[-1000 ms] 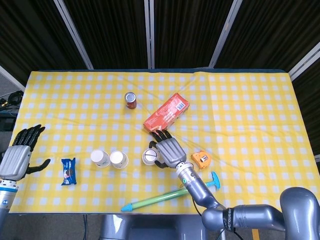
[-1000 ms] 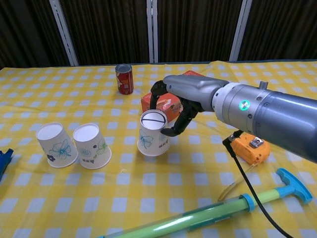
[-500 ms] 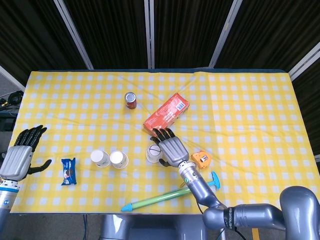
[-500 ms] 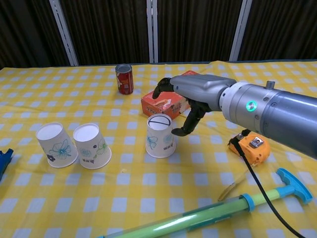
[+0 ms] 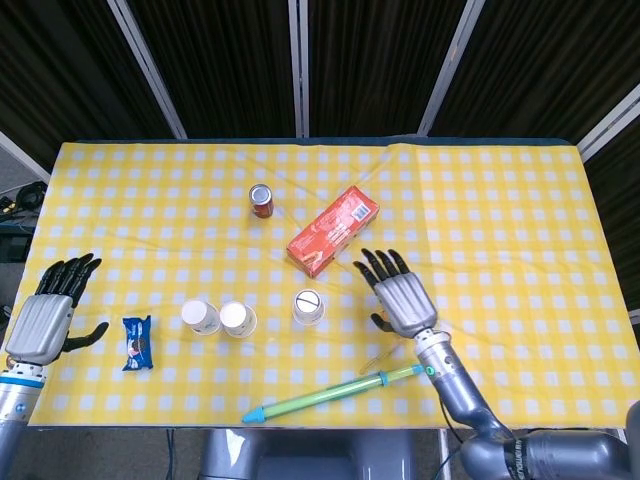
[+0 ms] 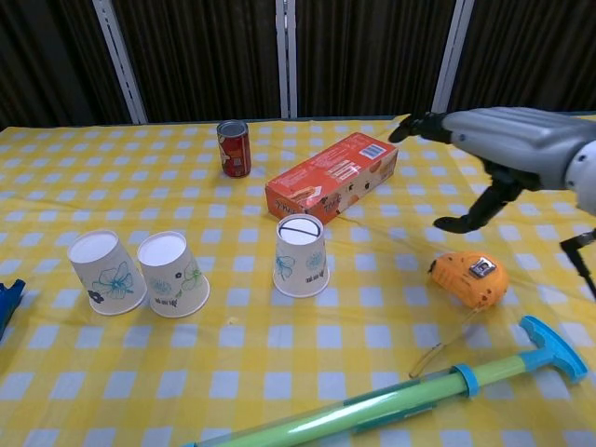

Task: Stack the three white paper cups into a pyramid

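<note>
Three white paper cups stand upside down on the surface (image 5: 500,200), which wears a yellow-and-white checked cloth with faint creases: the left cup (image 5: 200,317) and the middle cup (image 5: 238,319) touch side by side, both printed with a pale flower, and the third cup (image 5: 308,306) stands apart at their 3 o'clock, its flat base ringed and crossed by a thin line. At 12 o'clock from that third cup lies a long orange cardboard box (image 5: 333,230), set on a slant, and a small red metal can (image 5: 261,200) stands upright at the box's 10 o'clock. The right robot hand (image 5: 399,297), grey shell with dark fingers, hangs spread and holds nothing, at 3 o'clock from the third cup. An orange tape measure (image 6: 468,278), rounded and glossy, lies beneath it. A green plastic tube with a blue handle (image 5: 330,393) lies near the front edge. The left robot hand (image 5: 47,320) is spread near a blue snack packet (image 5: 137,342). Dark ribbed panels with pale metal struts back the room.
</note>
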Controlling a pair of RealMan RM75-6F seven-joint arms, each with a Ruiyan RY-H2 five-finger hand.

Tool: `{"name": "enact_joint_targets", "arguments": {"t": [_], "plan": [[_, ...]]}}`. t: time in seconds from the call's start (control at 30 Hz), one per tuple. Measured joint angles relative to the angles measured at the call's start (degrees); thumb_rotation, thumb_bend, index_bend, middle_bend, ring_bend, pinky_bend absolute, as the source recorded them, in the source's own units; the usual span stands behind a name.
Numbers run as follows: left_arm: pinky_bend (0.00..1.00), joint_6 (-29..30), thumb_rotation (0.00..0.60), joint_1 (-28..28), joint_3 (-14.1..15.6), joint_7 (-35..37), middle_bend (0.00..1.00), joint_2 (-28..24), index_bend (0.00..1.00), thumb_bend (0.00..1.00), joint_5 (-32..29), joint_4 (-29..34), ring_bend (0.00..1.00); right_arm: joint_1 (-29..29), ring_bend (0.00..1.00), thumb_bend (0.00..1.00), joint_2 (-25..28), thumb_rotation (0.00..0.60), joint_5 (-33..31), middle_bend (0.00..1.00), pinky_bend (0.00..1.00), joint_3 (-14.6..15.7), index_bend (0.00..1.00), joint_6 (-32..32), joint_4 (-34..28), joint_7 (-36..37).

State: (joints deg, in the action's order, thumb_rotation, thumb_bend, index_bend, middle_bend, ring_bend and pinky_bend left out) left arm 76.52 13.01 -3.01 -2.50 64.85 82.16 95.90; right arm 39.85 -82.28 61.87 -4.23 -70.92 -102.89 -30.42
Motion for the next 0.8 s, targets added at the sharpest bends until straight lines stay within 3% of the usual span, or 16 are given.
{"name": "enact_joint_targets", "arguments": {"t": [0.13,0.47,0.8], "plan": [[0.00,0.23,0.600,0.10,0.17,-1.73,0.00,0.67,0.00,0.27,0.61,0.64,0.00,-5.79,0.00,0.17,4.60,0.600,6.02,0.00,0.00,3.08,0.11,-5.18,2.53,8.98],[0.00,-2.50,0.600,3.35,-1.32,-4.93,0.00,1.11,0.03,0.27,1.00,3.72,0.00,-21.46,0.00,0.17,12.09,0.600,16.40,0.00,0.00,8.84,0.11,-18.52,16.26,33.02],[0.00,-13.36,0.600,15.15,-8.98,-9.43,0.00,0.26,0.15,0.27,-2.80,7.91,0.00,-27.37,0.00,0.17,14.07,0.600,20.67,0.00,0.00,9.12,0.11,-24.05,22.95,41.12]]}}
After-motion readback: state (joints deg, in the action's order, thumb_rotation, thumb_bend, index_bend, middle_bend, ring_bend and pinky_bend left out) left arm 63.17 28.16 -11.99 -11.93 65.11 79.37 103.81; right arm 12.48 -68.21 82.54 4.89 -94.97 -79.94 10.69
